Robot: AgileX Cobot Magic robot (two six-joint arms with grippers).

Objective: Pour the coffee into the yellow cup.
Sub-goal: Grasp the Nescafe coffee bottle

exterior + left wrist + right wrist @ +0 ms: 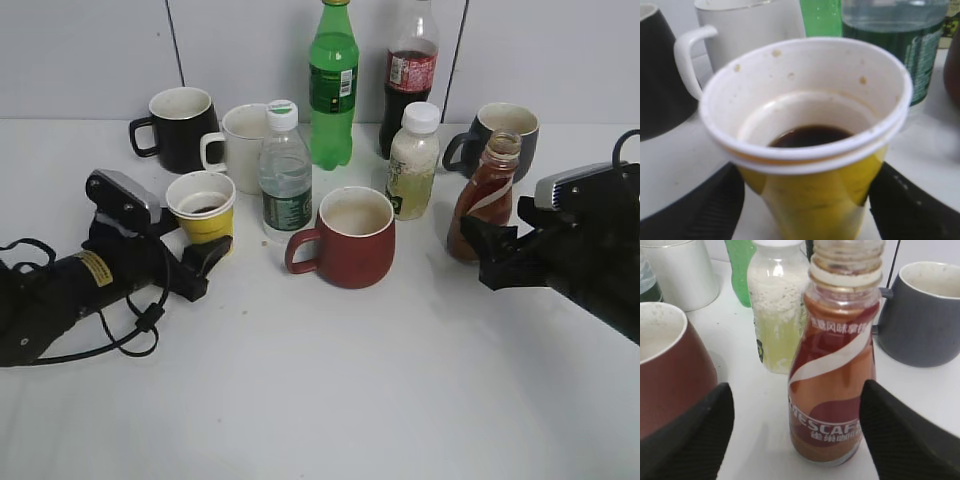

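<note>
Left gripper (190, 262): jaws spread on either side of the yellow cup (204, 209); contact could not be told from the wrist view. Cup upright on the table (330, 390), a little dark coffee (810, 136) in its bottom.

Right gripper (478, 250): jaws released, a clear gap on the left side of the uncapped coffee bottle (486, 196), which stood upright.

Dark-red mug (350, 238) sat between cup and bottle; white mug (242, 146) behind the cup.

Robot lab test bench, plain white tabletop (330, 400), grey panelled wall (90, 50), staged mugs and bottles
</note>
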